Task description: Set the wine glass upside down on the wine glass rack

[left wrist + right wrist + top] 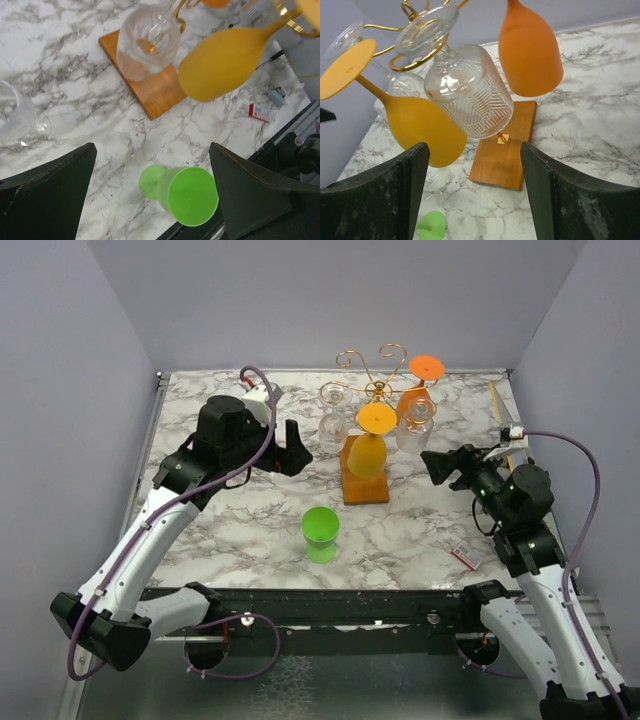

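Observation:
A green wine glass (pixel 321 526) stands upright on the marble table, in front of the rack; it also shows in the left wrist view (pixel 187 195), and its foot shows in the right wrist view (pixel 431 226). The gold wire rack (pixel 375 390) on a brown wooden base (pixel 366 487) holds a yellow glass (pixel 369 448), an orange glass (pixel 414 395) and two clear glasses (pixel 333 420), all upside down. My left gripper (pixel 297 448) is open and empty, left of the rack. My right gripper (pixel 437 465) is open and empty, right of the rack.
A small red and white item (pixel 463 556) lies near the front right edge. A yellow stick (pixel 505 420) lies at the back right. Another clear glass (pixel 12 115) shows at the left edge of the left wrist view. Purple walls surround the table.

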Tool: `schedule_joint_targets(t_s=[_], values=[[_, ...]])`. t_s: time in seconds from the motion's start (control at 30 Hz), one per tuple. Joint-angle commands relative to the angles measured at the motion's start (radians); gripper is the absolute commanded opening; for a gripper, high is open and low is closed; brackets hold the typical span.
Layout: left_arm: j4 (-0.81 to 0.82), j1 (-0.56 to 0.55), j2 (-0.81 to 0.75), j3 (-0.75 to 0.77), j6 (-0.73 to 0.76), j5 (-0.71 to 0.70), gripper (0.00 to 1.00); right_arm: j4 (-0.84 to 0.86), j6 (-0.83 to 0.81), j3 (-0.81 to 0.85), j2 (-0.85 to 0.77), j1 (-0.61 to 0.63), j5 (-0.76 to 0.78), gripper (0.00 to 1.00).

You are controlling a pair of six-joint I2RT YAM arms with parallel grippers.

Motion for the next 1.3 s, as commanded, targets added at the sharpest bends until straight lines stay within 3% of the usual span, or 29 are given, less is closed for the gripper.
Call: schedule_joint_targets(t_s=[0.0, 0.23, 0.43, 0.53, 0.73, 0.9, 1.1, 1.27], values=[[-0.125, 0.005, -0.027, -0.092, 0.008, 0.035, 0.94, -0.161, 0.127, 0.06, -0.015, 0.001, 0.127, 0.78], [-0.184, 0.005, 0.042, -0.204, 0.037, 0.148, 0.94, -0.153, 0.201, 0.064, -0.056, 0.001, 0.245, 0.78], [-0.179, -0.008, 0.108, -0.25, 0.062, 0.292, 0.92, -0.117, 0.184, 0.073, -0.064, 0.001, 0.223, 0.77], [-0.176, -0.035, 0.141, -0.261, 0.064, 0.29, 0.87, -0.101, 0.15, 0.071, -0.068, 0.001, 0.186, 0.77], [-0.177, -0.059, 0.182, -0.25, 0.041, 0.206, 0.68, -0.053, 0.126, 0.038, -0.104, 0.001, 0.192, 0.77], [-0.177, -0.064, 0.191, -0.234, 0.029, 0.141, 0.43, -0.068, 0.111, 0.051, -0.095, 0.001, 0.202, 0.77], [-0.185, -0.067, 0.174, -0.225, 0.011, 0.086, 0.23, -0.054, 0.103, 0.049, -0.111, 0.001, 0.21, 0.77], [-0.194, -0.067, 0.159, -0.222, 0.019, 0.046, 0.0, -0.06, 0.098, 0.06, -0.116, 0.001, 0.207, 0.77]])
